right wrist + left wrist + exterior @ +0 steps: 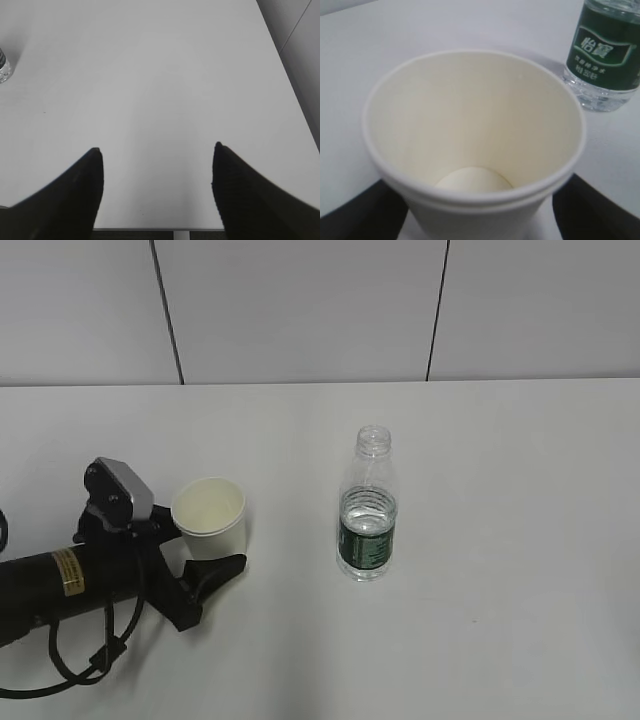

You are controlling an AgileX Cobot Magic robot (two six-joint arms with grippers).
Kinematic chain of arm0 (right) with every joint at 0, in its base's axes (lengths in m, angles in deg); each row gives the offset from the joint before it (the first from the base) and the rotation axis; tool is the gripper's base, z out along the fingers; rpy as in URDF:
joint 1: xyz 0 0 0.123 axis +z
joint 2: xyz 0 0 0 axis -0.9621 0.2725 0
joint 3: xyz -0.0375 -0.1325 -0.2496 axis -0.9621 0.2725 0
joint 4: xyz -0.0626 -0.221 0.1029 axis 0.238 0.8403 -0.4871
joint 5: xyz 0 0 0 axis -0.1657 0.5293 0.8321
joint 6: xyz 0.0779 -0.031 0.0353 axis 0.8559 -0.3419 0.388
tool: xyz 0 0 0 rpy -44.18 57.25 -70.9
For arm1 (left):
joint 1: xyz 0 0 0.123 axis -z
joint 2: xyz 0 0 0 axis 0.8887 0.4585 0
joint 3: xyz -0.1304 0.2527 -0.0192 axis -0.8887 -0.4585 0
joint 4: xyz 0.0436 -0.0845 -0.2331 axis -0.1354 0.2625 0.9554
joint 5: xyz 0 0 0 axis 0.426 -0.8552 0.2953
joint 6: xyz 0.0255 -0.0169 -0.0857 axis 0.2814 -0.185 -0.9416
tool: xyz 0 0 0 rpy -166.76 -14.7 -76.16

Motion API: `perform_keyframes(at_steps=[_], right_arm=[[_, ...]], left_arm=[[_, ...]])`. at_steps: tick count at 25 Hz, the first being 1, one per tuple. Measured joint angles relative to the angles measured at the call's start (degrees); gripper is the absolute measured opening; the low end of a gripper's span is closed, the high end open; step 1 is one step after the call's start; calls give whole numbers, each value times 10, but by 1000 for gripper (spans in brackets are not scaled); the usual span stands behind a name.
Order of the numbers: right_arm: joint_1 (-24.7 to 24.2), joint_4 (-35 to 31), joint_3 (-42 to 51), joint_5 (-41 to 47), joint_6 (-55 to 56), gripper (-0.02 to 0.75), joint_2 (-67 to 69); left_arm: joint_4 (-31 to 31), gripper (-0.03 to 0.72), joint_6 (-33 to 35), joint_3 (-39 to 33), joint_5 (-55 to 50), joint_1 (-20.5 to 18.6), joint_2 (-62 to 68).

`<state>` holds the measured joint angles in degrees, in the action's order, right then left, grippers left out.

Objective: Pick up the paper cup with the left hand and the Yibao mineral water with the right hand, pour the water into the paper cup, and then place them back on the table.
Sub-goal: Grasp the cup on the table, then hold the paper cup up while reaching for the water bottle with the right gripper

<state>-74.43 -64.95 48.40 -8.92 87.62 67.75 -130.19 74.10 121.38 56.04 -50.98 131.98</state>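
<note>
The paper cup stands between the open left gripper's fingers.

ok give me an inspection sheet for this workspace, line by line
Surface: white table, bare and dry.
Job's things: paper cup upright, empty; Yibao mineral water upright, capless, part full.
Clutter: nothing seen.
Tools: left hand open, fingers either side of the cup, contact unclear; right hand open, empty, bottle at far left of its view.
Cables: black cable looped by the left arm.
Surroundings: grey panelled wall.

White table bears paper cup and Yibao mineral water.
</note>
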Motion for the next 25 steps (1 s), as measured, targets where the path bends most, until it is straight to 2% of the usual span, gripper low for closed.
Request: perform_keyframes(at_steps=[4,21,25], right_arm=[[0,0,0,0,0,499,0],[0,0,0,0,0,499,0],[0,0,0,0,0,499,0]], left_arm=[[10,573,0,13,0,10,14],[38,573,-4,13,0,10,17],[40,534,-5,13,0,10,17]])
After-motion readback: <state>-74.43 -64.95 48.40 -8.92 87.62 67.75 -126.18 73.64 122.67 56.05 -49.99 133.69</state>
